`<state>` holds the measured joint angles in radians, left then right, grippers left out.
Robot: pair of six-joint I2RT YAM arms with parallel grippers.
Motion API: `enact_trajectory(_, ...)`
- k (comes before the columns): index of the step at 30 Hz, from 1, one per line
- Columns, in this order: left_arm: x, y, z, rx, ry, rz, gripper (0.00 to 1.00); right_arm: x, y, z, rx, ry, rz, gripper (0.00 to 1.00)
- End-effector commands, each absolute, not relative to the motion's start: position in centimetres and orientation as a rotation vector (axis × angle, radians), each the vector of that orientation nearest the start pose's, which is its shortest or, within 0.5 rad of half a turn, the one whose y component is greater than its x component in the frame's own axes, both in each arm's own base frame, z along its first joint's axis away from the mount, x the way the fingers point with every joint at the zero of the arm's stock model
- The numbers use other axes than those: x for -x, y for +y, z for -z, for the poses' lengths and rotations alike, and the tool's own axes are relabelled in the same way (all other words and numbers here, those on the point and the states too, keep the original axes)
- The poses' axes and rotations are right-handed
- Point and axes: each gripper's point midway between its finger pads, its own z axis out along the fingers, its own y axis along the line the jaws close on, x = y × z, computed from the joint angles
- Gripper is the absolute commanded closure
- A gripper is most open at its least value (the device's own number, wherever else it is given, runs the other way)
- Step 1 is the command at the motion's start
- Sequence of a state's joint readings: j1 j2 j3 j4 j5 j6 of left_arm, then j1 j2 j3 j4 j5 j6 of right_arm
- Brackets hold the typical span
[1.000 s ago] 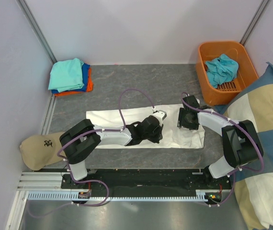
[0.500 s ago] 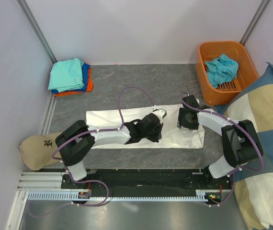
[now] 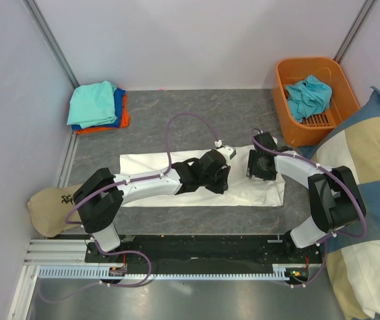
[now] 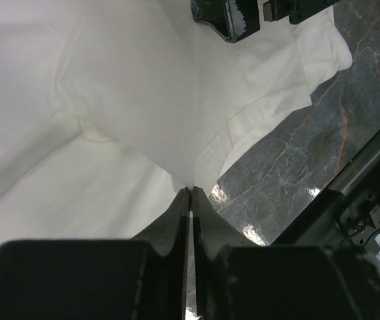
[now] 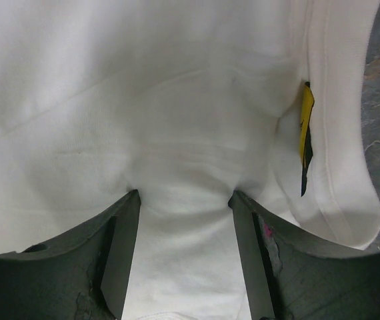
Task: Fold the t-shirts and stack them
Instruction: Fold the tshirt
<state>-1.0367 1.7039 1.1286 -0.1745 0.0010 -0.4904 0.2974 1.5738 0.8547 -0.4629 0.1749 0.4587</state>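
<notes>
Folding the white t-shirt [image 3: 143, 167] mid-bench [image 3: 243, 113]
Top: folded stack [image 3: 97, 107] at ten o'clock. Left wrist: left fingers [image 4: 175, 223] pinched shut on the shirt's edge; carry it over low. Right wrist: right fingers [image 5: 120, 253] spread apart, pinning cloth

The large soft cotton t-shirt [image 3: 150, 167] looks plain white from where I stand, with a small yellow tag [image 5: 307, 113], dark at one end. The hard table top [image 3: 197, 110] is dark grey, veined like marble. The folded cotton pile shows a teal tee [image 3: 93, 101], a blue tee [image 3: 119, 107] and an orange tee [image 3: 125, 120]. The slatted plastic basket [image 3: 290, 130] is orange and the crumpled cloth [image 3: 308, 95] in it teal. The rounded fabric cap [image 3: 51, 208] is tan with a dark emblem. The big cushion [image 3: 377, 200] is striped blue, tan and cream.
</notes>
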Motion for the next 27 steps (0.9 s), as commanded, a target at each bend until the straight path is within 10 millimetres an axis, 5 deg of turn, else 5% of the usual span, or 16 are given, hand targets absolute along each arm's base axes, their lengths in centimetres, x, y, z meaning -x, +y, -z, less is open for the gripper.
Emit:
enact_trajectory(1, -19.8, -40.2, -12.3, -0.667, 2.378, 0.798, 0.86, -27.2, 6.9, 1.3, -0.256, 2.812, 0.107, 0.34)
enact_trajectory(12, -20.4, -35.4, -17.7, -0.535, 2.296, 0.647, 0.4, -27.1, 6.7, 1.5, -0.254, 2.818, 0.116, 0.34)
enact_trajectory(21, -24.5, -31.8, -14.9, -0.449, 2.283, 0.371, 0.3, -27.5, 7.2, 0.2, -0.249, 2.795, 0.079, 0.34)
enact_trajectory(27, -26.0, -32.6, -11.6, -0.446, 2.284, 0.352, 0.3, -29.1, 8.0, -4.2, -0.224, 2.701, 0.0, 0.33)
